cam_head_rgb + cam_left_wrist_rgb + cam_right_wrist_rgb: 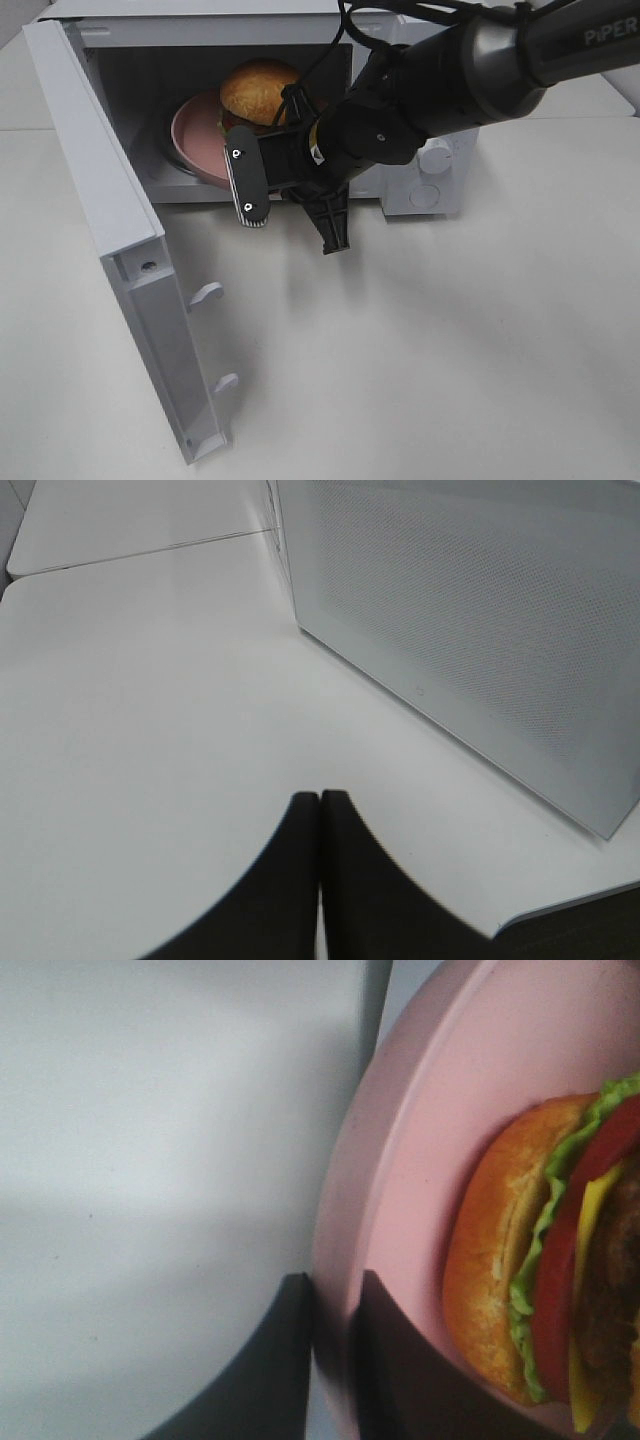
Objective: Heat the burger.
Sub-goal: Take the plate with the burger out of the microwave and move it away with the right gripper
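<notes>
Plate (400, 1160) rim between right jaws, burger (258, 88) inside microwave (420, 190); left jaws together.

White table (480, 340) bearing a white microwave (425, 185) with its door (110, 230) swung open.

Robot test lab, bare white tabletop (480, 340), toy-like white microwave (420, 185), no kitchen fittings
</notes>
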Robot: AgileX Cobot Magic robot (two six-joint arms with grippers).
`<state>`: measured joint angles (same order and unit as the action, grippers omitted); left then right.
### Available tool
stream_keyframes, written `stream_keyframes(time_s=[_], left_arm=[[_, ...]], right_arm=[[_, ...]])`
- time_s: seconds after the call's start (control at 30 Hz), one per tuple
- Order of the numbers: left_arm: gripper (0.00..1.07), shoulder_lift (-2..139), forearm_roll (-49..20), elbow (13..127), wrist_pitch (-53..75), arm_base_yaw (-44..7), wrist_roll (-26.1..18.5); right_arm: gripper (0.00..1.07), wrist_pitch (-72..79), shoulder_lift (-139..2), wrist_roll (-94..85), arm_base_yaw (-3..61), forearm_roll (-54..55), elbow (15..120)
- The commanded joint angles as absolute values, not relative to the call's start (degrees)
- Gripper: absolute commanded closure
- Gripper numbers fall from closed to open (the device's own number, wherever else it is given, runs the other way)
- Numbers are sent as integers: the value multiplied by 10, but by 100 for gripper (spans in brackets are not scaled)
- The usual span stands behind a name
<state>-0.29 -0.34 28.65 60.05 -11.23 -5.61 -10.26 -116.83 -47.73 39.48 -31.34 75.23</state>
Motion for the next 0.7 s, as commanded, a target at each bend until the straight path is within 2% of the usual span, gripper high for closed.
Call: stream_keyframes(time_s=[0.03, 0.7], left_arm=[[106, -14, -4, 285, 592, -111, -54], [106, -14, -4, 285, 592, -111, -54]], right_arm=[[107, -98, -1134, -492, 394, -319, 730], [107, -75, -1023, -559, 394, -320, 557]])
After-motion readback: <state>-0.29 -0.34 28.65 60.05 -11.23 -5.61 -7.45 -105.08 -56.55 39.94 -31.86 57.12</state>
